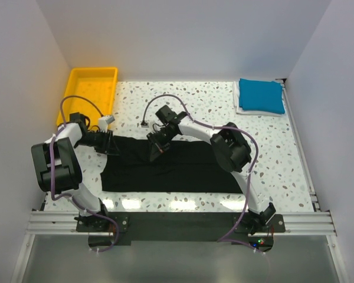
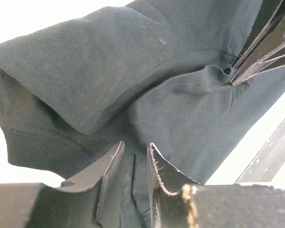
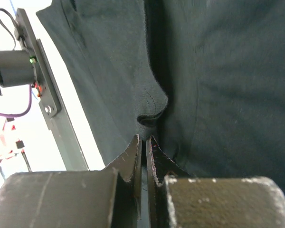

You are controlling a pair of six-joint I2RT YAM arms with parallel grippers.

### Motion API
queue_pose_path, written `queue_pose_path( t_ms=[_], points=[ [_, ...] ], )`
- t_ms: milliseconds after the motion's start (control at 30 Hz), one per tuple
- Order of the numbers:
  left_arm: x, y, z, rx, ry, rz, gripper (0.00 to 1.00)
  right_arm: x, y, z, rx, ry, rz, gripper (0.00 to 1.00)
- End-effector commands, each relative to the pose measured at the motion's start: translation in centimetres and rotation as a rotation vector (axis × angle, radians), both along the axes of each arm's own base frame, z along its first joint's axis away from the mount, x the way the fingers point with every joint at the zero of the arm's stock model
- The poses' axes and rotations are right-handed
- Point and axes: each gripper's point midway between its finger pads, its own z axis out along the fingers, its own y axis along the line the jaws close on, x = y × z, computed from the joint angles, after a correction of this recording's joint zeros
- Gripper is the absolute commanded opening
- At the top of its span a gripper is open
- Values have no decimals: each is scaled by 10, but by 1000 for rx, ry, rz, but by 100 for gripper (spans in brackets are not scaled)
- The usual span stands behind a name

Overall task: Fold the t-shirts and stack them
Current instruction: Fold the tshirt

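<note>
Right claw [image 3: 144, 138]: closed to a thin slit, with a fold of the black shirt [image 3: 218, 71] pinched at the tips. A small peak of cloth is seen raised under it in the top view.

Left claw [image 2: 135, 147]: fingers set a little apart, with black cloth lying in the gap. The cloth is not clamped. It is placed at the shirt's 9 o'clock end. The right claw's tips are seen from it at 2 o'clock, biting the same cloth.

The black shirt is spread as a wide band across the middle of the table [image 1: 194, 100], with the long side running 9 to 3 o'clock. Both claws are on its far edge, left of centre.

Around:
- A yellow tray [image 1: 91, 70] is at the table's 10 o'clock corner, close behind the left arm, apart from the shirt.
- A blue shirt [image 1: 261, 95] is folded at the 2 o'clock corner and stacked on a white shirt [image 1: 248, 111]. Both are well apart from the claws.
- Purple cables [image 1: 76, 100] are looped over both arms, above the table.

Hard to make out:
- The white shirt is mostly covered, only an edge strip is shown.
- The left claw's tips are in sight but dark against the black cloth in the top view.
- The collar and sleeves of the black shirt are not separable from above, as it is uniformly dark.
- The backgrounds in both wrist views are blown out white.
- The shirt's far edge between the claws is partly hidden by the right arm.
</note>
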Motion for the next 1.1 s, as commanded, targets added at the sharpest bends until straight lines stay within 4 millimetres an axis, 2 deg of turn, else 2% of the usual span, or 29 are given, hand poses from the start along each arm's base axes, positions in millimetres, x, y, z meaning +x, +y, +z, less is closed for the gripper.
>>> queue_pose_path(
  t_ms=[0,33,67,167,500,600,700,733,833,933,1067],
  points=[
    [7,-3,9,-26,-40,-34,29,-8,2,35,73,-46,41,0],
    [7,-3,10,-24,-42,-33,30,-11,2,34,71,-45,46,0],
    [8,-2,9,-20,-44,-32,39,-13,-1,31,64,-37,49,0],
    [9,-3,10,-23,-46,-33,50,-19,-3,27,58,-30,59,0],
    [-6,-37,16,-67,-65,-176,59,-27,-8,26,52,-32,90,0],
    [-7,-42,14,-73,-63,-192,55,-29,-10,29,51,-31,94,0],
    [-8,-43,14,-63,-72,-212,34,-31,-13,30,58,-52,119,0],
    [-8,-42,16,-58,-77,-219,23,-31,-14,31,58,-58,121,0],
    [-16,-42,20,-46,-104,-278,9,-32,-18,31,49,-70,136,0],
    [-30,-42,25,-37,-136,-361,3,-33,-23,29,31,-93,156,0],
    [-53,-41,26,-23,-173,-484,3,-36,-30,23,5,-99,177,1]
  ],
)
